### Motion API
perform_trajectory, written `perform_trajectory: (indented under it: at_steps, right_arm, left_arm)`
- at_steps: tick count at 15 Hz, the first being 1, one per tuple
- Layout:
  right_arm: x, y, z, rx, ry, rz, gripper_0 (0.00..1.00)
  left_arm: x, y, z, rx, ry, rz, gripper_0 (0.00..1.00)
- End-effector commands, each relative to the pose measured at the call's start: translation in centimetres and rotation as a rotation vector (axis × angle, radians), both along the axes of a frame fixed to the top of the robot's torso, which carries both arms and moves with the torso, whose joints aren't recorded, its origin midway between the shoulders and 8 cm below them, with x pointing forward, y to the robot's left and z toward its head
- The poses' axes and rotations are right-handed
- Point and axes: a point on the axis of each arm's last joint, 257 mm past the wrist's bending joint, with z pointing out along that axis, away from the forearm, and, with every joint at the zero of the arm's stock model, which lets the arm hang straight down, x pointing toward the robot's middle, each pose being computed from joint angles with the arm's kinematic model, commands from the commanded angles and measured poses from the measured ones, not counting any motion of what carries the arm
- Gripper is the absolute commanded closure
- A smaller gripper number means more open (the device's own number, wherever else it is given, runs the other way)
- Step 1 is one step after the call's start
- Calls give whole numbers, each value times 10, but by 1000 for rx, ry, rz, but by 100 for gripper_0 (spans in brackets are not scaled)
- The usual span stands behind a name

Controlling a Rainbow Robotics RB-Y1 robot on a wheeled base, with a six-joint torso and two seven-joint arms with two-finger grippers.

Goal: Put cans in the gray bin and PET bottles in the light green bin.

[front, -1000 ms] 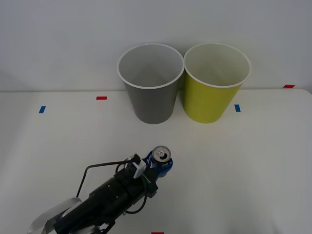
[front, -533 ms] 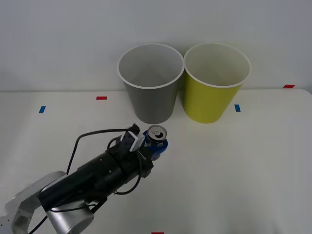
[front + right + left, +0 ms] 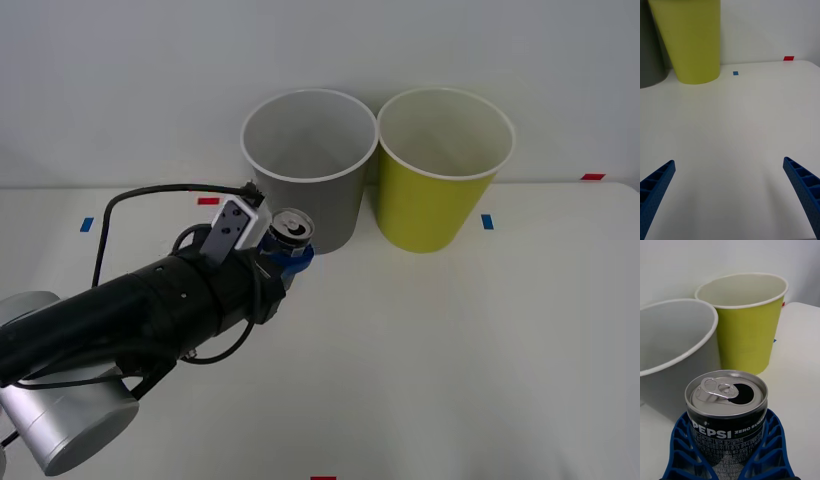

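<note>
my left gripper clamps the can upright, raised just before the gray bin; right gripper spread wide, holding nothing.

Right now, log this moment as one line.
left claw: shut on can, upright | at gray bin | right claw: open, idle over table

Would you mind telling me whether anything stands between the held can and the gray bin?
Nothing visible does. The left gripper holds the Pepsi can upright just before the gray bin, whose open mouth holds nothing visible.
</note>
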Motion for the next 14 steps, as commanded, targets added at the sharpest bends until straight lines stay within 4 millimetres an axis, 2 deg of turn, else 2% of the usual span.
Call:
perform_trajectory:
  at_steps: [1,3,7,9,14]
  right_arm:
    - [0,0,0,0,0,0,0]
    - [0,0,0,0,0,0,0]
    - [0,0,0,0,0,0,0]
    - [0,0,0,0,0,0,0]
    - [0,0,0,0,0,0,0]
  left_arm:
    - [-1,15,32,11,13,26,100]
    - [6,24,54,10,17,38,100]
    - [23,36,113,15,-34,64,100]
    - [29,34,134,-19,-61,71,100]
    - [60,14,166,-123,-54,66,100]
